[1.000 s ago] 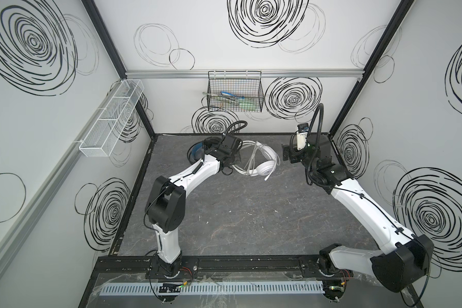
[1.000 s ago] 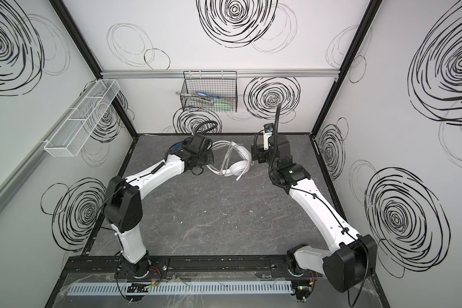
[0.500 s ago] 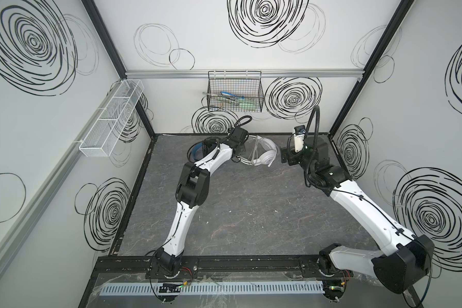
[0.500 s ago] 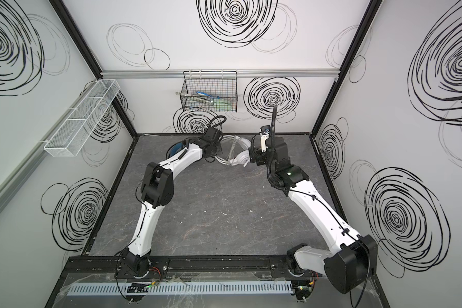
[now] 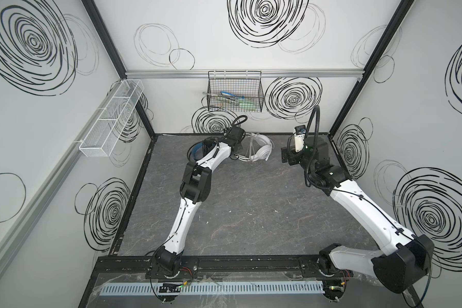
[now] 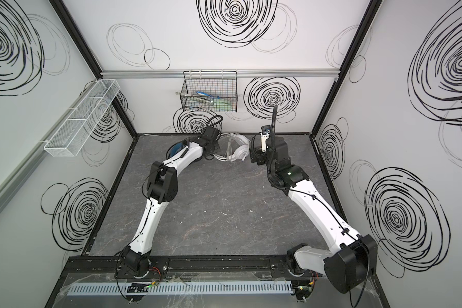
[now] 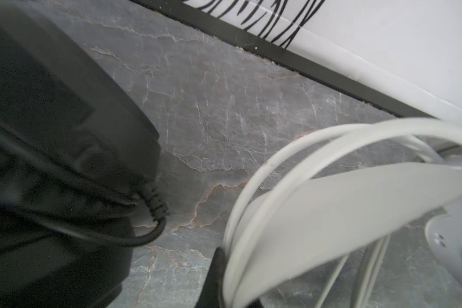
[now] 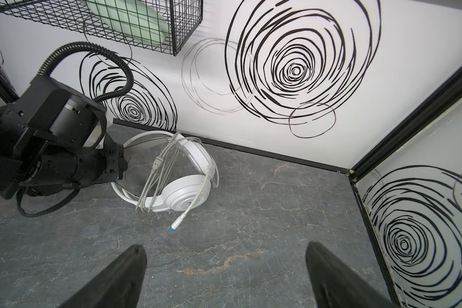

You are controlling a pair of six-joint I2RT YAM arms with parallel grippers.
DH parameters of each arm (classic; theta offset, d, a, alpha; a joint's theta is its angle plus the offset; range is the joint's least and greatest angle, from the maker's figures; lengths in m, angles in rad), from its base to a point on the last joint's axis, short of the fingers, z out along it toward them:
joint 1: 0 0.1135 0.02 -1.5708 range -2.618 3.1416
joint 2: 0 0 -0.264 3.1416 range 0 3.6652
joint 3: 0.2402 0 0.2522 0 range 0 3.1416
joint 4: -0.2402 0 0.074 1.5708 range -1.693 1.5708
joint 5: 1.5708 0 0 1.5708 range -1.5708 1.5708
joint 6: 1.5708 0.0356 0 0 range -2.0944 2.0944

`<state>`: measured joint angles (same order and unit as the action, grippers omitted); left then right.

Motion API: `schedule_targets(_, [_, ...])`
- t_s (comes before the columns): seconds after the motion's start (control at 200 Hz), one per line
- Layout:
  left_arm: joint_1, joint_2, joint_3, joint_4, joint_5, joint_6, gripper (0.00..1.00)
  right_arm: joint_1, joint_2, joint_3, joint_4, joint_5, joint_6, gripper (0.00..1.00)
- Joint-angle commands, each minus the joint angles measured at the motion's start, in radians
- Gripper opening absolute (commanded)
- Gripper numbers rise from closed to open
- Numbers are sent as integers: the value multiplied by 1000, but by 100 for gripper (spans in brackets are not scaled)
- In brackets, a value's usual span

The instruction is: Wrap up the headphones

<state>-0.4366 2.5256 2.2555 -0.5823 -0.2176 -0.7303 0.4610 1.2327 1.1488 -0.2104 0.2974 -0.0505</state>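
The white headset (image 5: 260,152) is seen in a top view at the far middle of the worktop (image 5: 251,213), with the black headset (image 5: 196,152) just left of it. The left gripper (image 7: 215,274) is shown closed in the left wrist view. The right gripper (image 8: 224,245) is shown spread open in the right wrist view.

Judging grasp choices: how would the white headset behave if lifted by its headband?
The white headset would probably lift as one fairly stiff piece. Its cable, draped loosely across it, looks floppy and may slide off. The thin mic could snag.
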Motion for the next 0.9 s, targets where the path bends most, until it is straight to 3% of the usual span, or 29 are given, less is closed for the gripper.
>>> schedule_targets(0.0, [-25, -9, 4, 66, 12, -49, 8, 4, -2, 1, 17, 16, -2, 97])
schedule_targets(0.32, [-23, -28, -80, 121, 32, -58, 22, 3, 11, 26, 18, 2, 7, 97])
schedule_targets(0.575, [-21, -96, -99, 146, 41, -22, 61, -5, -15, 18, 42, -2, 8, 97])
schedule_targets(0.83, [-43, -284, -254, 188, 8, 67, 100, -10, -15, 13, 78, -23, 47, 97])
schedule_targets(0.896, [-50, -336, -295, 191, -3, 102, 96, -14, -24, 4, 100, -33, 58, 97])
